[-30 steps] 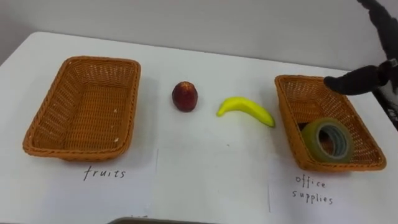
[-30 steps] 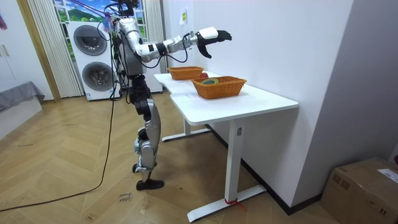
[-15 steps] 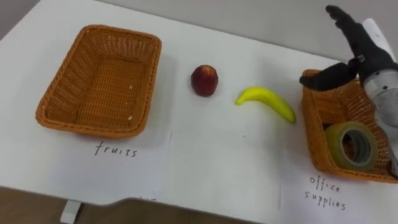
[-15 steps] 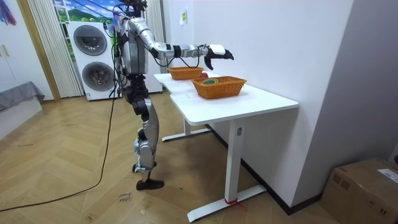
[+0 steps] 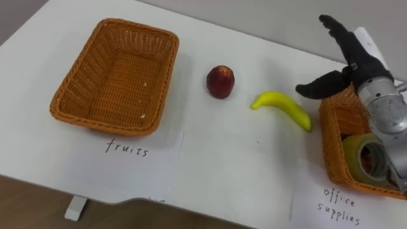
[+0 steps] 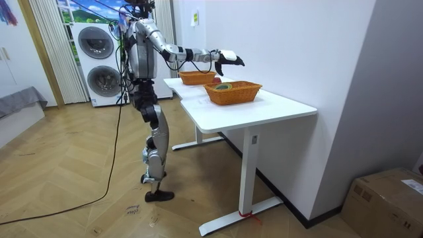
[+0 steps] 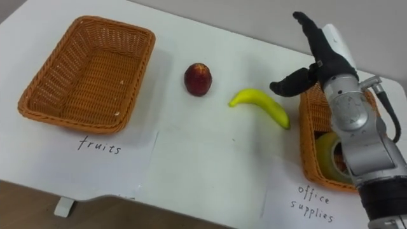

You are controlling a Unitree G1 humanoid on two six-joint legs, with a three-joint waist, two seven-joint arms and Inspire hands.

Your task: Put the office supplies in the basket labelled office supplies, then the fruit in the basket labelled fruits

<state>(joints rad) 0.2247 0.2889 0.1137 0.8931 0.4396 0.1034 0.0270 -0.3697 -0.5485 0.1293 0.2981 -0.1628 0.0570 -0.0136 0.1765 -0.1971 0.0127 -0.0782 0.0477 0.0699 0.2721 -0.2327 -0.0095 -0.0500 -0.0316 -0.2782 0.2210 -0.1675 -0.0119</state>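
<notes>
A yellow banana (image 5: 282,108) lies on the white table (image 5: 210,159), just left of the office supplies basket (image 5: 337,137). A red apple (image 5: 220,81) sits further left, between the banana and the empty fruits basket (image 5: 117,76). A roll of tape (image 5: 364,156) lies in the office supplies basket. My right hand (image 5: 346,60) hovers open above that basket's far left corner, fingers straight and thumb stretched toward the banana, holding nothing. In the room view my right hand (image 6: 228,57) reaches out over the baskets.
Paper labels reading "fruits" (image 5: 127,149) and "office supplies" (image 5: 337,207) lie in front of the baskets. The table's front edge (image 5: 95,200) runs along the bottom left, with floor below. I stand at the table's long side, a wall behind it.
My right hand has come down and moved left, from above the office supplies basket toward its left corner near the banana. The head camera has shifted, sliding the scene rightward.
</notes>
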